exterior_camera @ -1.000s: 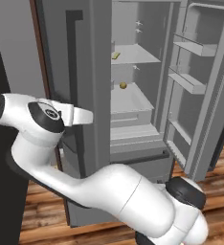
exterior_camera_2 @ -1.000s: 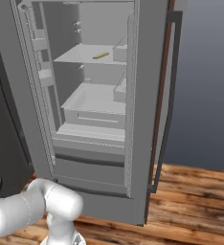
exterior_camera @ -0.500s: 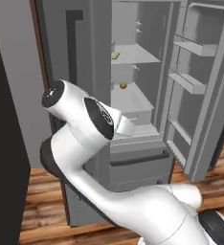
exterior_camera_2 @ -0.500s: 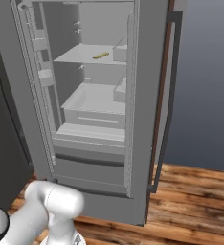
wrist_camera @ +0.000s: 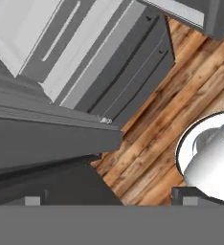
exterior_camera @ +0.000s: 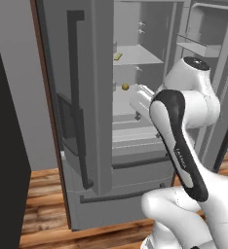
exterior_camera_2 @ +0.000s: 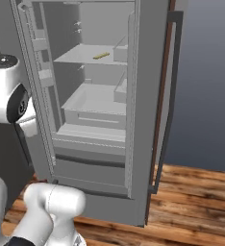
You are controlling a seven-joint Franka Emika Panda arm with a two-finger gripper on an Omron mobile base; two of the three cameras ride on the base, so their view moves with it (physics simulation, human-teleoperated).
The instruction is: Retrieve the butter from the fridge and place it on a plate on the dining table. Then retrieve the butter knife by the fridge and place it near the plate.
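**Fridge open, arm raised in front, butter on upper shelf**

The tall grey French-door fridge (exterior_camera: 94, 121) has one door swung wide, the other w/ its long dark vertical handle (exterior_camera: 77, 97) open too. Open room: the upper compartment is clear toward the shelf; wood plank floor (exterior_camera_2: 196, 202) lies free at 4 o'clock in right base view. The door's inner edge w/ white bins (exterior_camera: 199, 46) stands at 2 o'clock in left base view.

Task thing: the small thin yellow butter stick (exterior_camera_2: 101, 55) lies on the upper white shelf (exterior_camera_2: 85, 54), at 12 o'clock in right base view; in left base view it sits at 12 o'clock too (exterior_camera: 118, 56). A round yellowish-brown ball (exterior_camera: 125, 87) rests on the shelf below, apart from the butter.

In the way: the white arm w/ dark joint (exterior_camera: 177, 141) stands at 3 o'clock, covering part of the lower interior.

Hand view looks down at the grey bottom drawers (wrist_camera: 114, 76) and floor. Jaws spread wide, nothing held.

Vs. half a sec ago: arm has swung from left-centre across to the right and risen.
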